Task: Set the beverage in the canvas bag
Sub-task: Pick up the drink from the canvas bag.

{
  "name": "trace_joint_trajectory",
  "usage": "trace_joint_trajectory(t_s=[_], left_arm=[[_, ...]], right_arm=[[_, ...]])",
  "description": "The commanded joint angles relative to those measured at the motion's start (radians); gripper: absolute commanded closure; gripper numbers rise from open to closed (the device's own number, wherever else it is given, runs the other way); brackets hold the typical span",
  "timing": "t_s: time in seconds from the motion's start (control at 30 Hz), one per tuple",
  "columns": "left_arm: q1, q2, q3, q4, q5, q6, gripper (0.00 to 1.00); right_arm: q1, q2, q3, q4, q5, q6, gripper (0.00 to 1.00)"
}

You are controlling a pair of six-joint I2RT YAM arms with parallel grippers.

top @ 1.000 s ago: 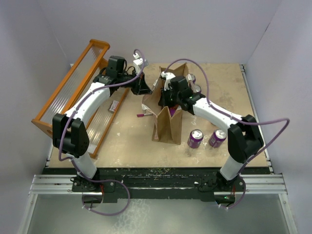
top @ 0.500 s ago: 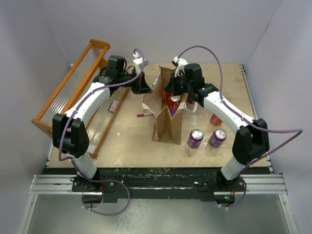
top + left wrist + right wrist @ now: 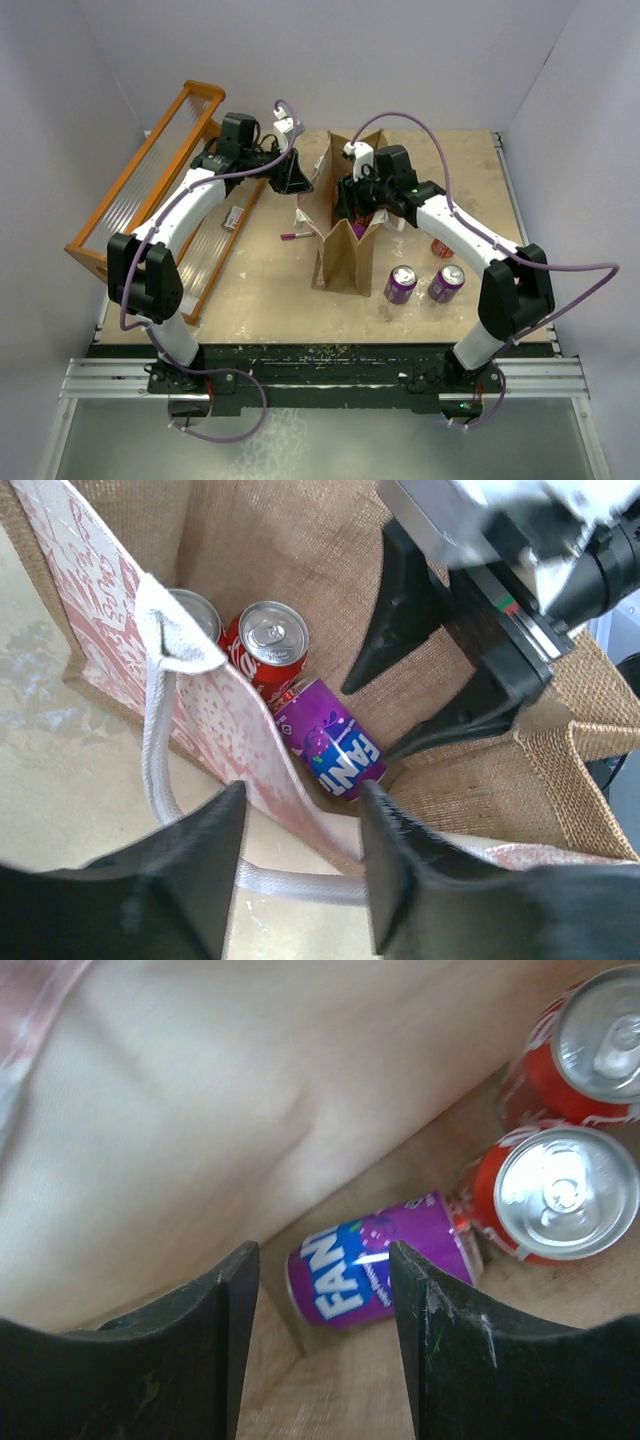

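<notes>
Entry: bagging cans, remote station.

- The canvas bag (image 3: 338, 262) stood upright mid-table with its mouth open.
- The right gripper (image 3: 322, 1290) hung inside the mouth with its jaws apart and nothing between them.
- Below the right gripper, a purple Fanta can (image 3: 378, 1258) lay on its side on the bag floor. It lay against the wall and touched one of two upright red cans (image 3: 560, 1195).
- The left gripper (image 3: 302, 815) was also spread. It straddled the bag's near wall beside a white handle (image 3: 160, 742), and I could see no clamp on the fabric.
- Outside the bag, two purple cans (image 3: 401, 283) stood upright near its right side. A red can on the table (image 3: 441, 246) appeared to lie on its side.

Handling notes (my judgement):
- The cans are rigid, smooth metal. They look unopened, so they probably have some weight.
- Their painted sides are likely to be slick, and a can lying down will roll.
- I would pinch an upright can across the middle of its body. That keeps clear of the rim, and a hard squeeze would dent it.
- The bag is coarse and woven, so its walls will sag inward. It wants holding at the rim close to a handle to keep the mouth open.
</notes>
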Motion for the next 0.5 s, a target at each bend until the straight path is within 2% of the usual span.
trace_joint_trajectory(t_s=[0.0,0.13,0.27,0.37,0.47], left_arm=[[0.007,-0.034,0.096,-0.021,0.030,0.072,0.37],[0.008,-0.079,0.109,0.001,0.044,0.110,0.25],[0.006,-0.114,0.133,-0.028,0.135,0.183,0.22],[0.000,-0.102,0.210,-0.170,0.232,0.272,0.22],[-0.048,-0.069,0.317,-0.398,0.264,0.411,0.24]], right_arm=[[0.012,-0.131,-0.039,-0.106,-0.127,-0.227,0.44],[0.034,-0.193,-0.118,-0.113,-0.118,-0.306,0.44],[0.045,-0.190,-0.133,-0.087,-0.106,-0.272,0.43],[0.045,-0.157,-0.097,-0.100,-0.110,-0.205,0.43],[0.044,-0.153,-0.085,-0.079,-0.104,-0.174,0.43]])
